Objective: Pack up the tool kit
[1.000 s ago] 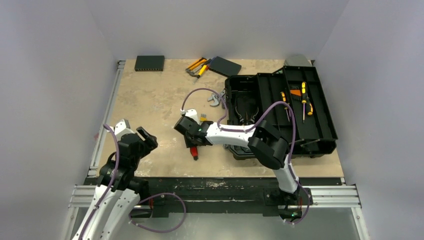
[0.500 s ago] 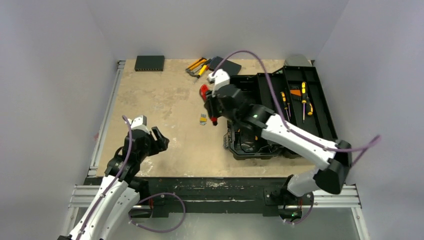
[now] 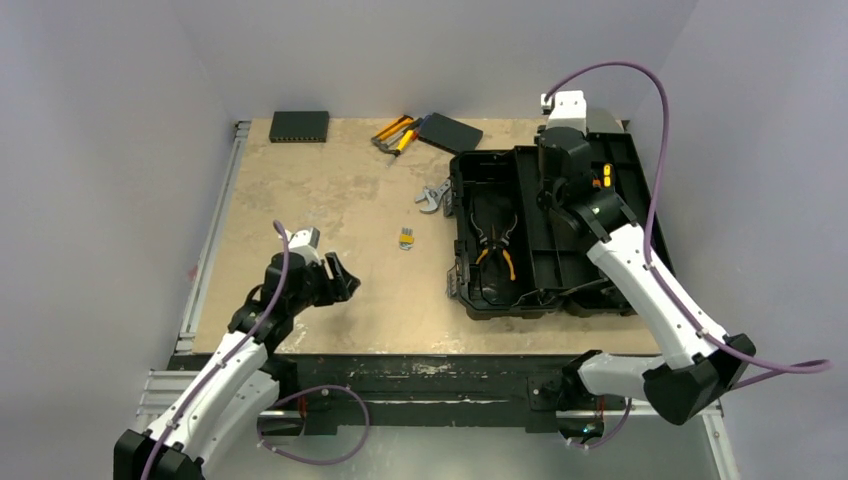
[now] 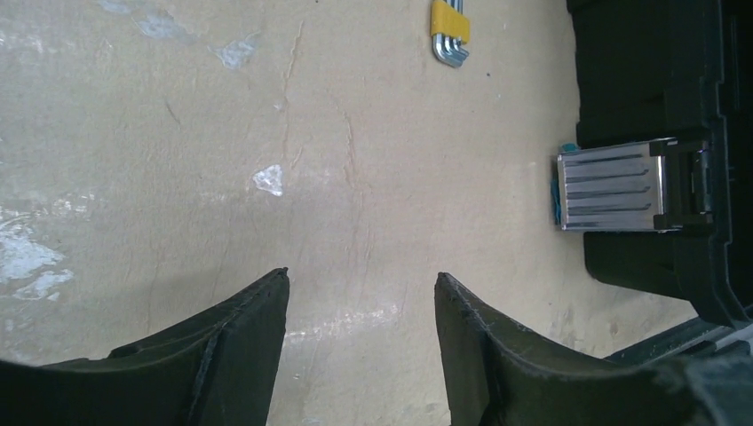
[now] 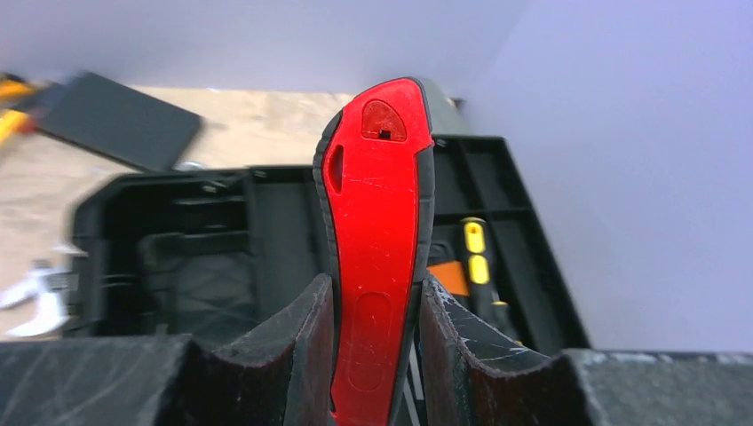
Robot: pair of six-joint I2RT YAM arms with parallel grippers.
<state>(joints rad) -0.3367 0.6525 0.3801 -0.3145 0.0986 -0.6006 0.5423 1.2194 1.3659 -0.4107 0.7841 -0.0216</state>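
The black toolbox (image 3: pixel 480 195) lies open at the right, its lid tray (image 3: pixel 640 240) folded out to the right. Orange-handled pliers (image 3: pixel 497 246) lie in its body. My right gripper (image 3: pixel 562 160) is raised over the box, between body and tray. In the right wrist view it (image 5: pixel 377 288) is shut on a red-handled tool (image 5: pixel 377 222) that stands up between the fingers. That tool is hidden in the top view. A yellow-black screwdriver (image 5: pixel 477 253) lies in the tray. My left gripper (image 3: pixel 340 280) is open and empty over bare table (image 4: pixel 361 284).
A hex key set (image 3: pixel 406 238) and a silver wrench (image 3: pixel 432 197) lie on the table left of the box. Yellow-black tools (image 3: pixel 395 132) and a flat black box (image 3: pixel 450 132) lie at the back. Another black box (image 3: pixel 299 125) sits back left. A silver latch (image 4: pixel 613 191) hangs off the toolbox.
My right arm lifted the red-handled tool off the mid table and swung it right and back, over the toolbox. My left gripper moved forward and right, still open.
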